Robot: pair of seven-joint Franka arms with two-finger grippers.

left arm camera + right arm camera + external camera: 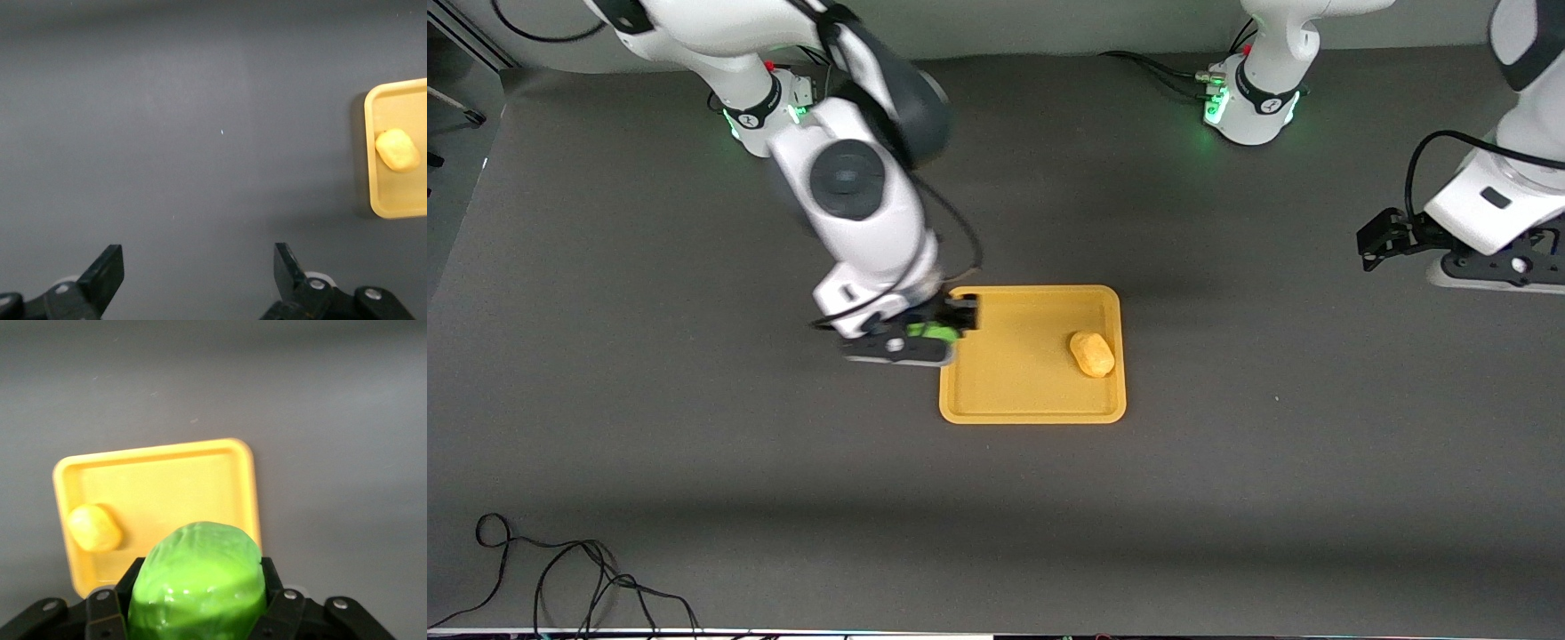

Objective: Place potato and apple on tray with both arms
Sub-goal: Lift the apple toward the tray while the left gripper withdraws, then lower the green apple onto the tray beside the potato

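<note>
Right, your right gripper fingers clamp the apple, hovering over the tray edge at the right arm's end. Potato lies on the tray. Left gripper waits open over bare table.

Three cameras covering one surface

The front view is looking down from high across at the bases; both wrist views are looking down, the right one sitting close at the tray's nine o'clock. All three are sharing tray and potato.
</note>
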